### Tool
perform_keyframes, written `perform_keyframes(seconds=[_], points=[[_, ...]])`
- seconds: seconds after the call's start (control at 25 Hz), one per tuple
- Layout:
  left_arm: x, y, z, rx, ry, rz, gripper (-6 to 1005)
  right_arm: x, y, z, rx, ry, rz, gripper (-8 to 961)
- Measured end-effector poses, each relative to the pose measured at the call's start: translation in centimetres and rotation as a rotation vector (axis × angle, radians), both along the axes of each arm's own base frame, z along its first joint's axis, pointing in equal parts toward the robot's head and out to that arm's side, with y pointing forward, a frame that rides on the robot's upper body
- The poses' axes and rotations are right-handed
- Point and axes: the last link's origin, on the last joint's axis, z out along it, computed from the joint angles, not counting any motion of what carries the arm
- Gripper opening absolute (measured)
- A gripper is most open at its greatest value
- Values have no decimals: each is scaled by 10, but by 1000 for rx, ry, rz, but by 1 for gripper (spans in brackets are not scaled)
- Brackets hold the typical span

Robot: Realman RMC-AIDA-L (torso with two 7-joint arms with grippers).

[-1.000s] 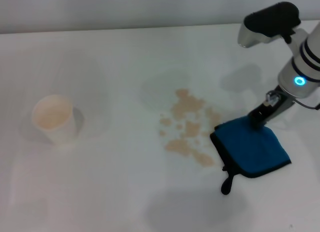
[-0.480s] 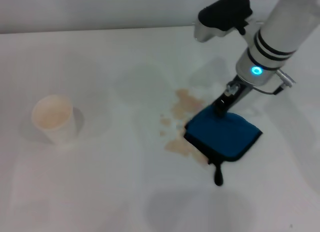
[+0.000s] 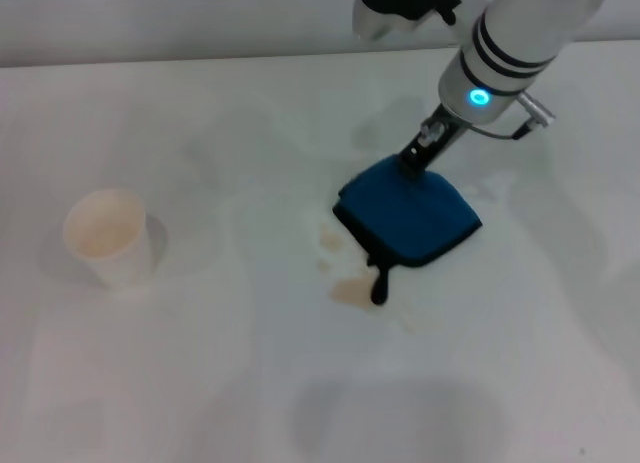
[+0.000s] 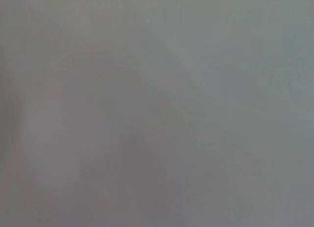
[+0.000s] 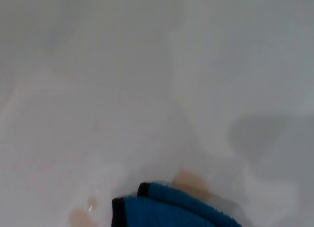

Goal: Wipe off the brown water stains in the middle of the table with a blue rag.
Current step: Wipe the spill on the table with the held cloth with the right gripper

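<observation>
The blue rag [image 3: 407, 215] lies flat on the white table [image 3: 200, 383], covering most of the brown water stains. My right gripper [image 3: 415, 162] comes down from the upper right and is shut on the rag's far edge. The rag's black loop tab [image 3: 379, 285] trails toward me. Tan blotches of the brown water stains [image 3: 350, 293] still show at the rag's near-left side, with smaller spots [image 3: 328, 243] beside its left edge. The right wrist view shows a corner of the blue rag [image 5: 171, 209] and a brown blotch [image 5: 189, 180] just past it. The left gripper is out of view.
A white paper cup [image 3: 108, 239] stands upright at the left of the table, well apart from the rag. The table's far edge [image 3: 200, 63] runs along the top of the head view. The left wrist view shows only a blank grey surface.
My right gripper has dragged the rag left and away from me, across the stains. Most of the blotches that showed before are now under the rag or gone.
</observation>
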Motion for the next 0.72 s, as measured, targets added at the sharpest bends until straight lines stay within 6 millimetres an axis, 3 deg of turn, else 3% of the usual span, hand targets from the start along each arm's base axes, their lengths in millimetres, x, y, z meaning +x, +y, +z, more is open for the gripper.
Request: perform_keyframes(seconds=[0.56,0.72], points=[[1,-1,-2,-7,2,-8,880,9,27,8,138,-113,105,67],[2,0,-2,-7,2,-12,880,9,25,7,118,-130,115,67]])
